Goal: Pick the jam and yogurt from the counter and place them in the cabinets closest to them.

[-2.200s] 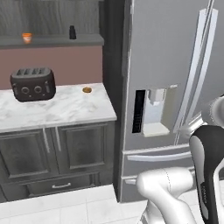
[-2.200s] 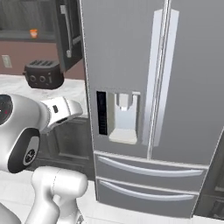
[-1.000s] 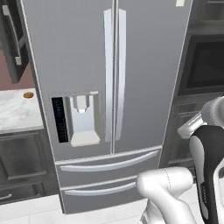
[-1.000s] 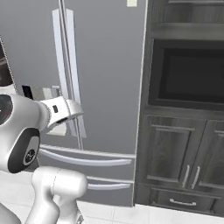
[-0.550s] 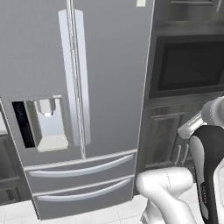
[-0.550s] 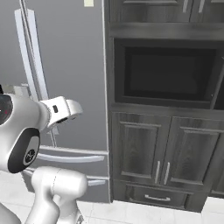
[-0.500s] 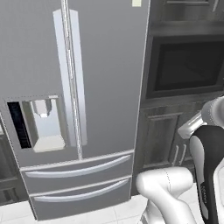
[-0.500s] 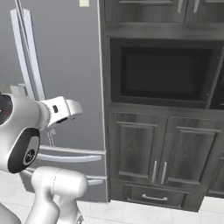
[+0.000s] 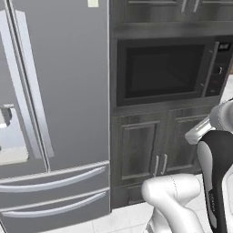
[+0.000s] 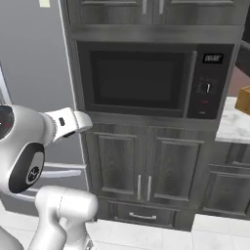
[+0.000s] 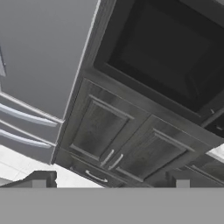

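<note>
Pincer [image 11: 110, 179]: seen in hand view, two dark tips at bottom, set wide apart, nothing between them. Pointed at dark cupboard doors [image 11: 127, 144] below oven.

Oven [image 10: 139, 78]: black built-in unit w/ glass door, control panel at its right side, set in a dark grey wood-grain tall unit. Seen in all three views.

Cupboards [image 10: 146, 168]: two doors w/ vertical metal handles under oven; a drawer [image 10: 141, 215] w/ horizontal handle below them.

Upper cabinets [image 10: 146, 10]: dark grey, above oven, doors closed as far as can be told.

Fridge [image 9: 54, 91]: grey, steel-look, left of oven unit; long vertical handles, two drawers at bottom, dispenser partly cut off at left edge of left base view. Small pale tag [image 9: 93, 3] near top of door.

Desk [image 10: 234, 124]: white marble-look slab, glimpsed at right edge of right base view, over dark cupboards. A tan box-like item [image 10: 243, 100] is seen on it, cut off by frame edge; identity cannot be told.

Jam, yogurt: location cannot be told from these views.

Arm [image 10: 34, 141]: white, dark joints, folded close to base.

Floor [image 10: 146, 239]: pale tiles.
</note>
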Controlling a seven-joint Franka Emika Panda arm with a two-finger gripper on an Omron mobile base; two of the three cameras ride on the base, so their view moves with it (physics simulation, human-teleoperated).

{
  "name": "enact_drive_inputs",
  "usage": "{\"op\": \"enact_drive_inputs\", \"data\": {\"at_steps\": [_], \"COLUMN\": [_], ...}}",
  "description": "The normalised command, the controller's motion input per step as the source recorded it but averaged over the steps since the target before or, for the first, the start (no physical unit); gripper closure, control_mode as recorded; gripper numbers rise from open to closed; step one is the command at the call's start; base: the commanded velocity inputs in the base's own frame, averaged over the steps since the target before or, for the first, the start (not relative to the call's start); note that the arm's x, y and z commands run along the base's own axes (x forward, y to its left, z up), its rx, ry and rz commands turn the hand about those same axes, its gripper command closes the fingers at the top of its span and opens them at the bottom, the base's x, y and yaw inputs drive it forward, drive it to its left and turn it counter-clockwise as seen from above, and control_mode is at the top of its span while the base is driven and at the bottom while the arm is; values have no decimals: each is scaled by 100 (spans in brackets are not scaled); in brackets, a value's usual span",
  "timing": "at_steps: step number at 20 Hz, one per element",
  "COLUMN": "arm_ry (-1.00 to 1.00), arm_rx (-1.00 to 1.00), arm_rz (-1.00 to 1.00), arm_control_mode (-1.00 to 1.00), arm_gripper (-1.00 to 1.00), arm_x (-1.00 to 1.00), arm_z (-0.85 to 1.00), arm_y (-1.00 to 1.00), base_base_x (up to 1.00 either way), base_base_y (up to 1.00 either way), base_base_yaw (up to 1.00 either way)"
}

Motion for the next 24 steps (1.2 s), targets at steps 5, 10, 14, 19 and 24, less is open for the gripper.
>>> {"op": "enact_drive_inputs", "data": {"at_steps": [5,10,14,19,24], "arm_ry": [0,0,0,0,0], "arm_rx": [0,0,0,0,0], "arm_rz": [0,0,0,0,0], "arm_control_mode": [100,100,100,100,100], "arm_gripper": [-100,-100,-100,-100,-100], "arm_x": [0,0,0,0,0], "arm_z": [0,0,0,0,0], "arm_y": [0,0,0,0,0], "base_base_x": [-3,-3,-2,-1,0], "base_base_y": [-72,-71,-72,-73,-73], "base_base_yaw": [-2,-2,-2,-2,-1]}}
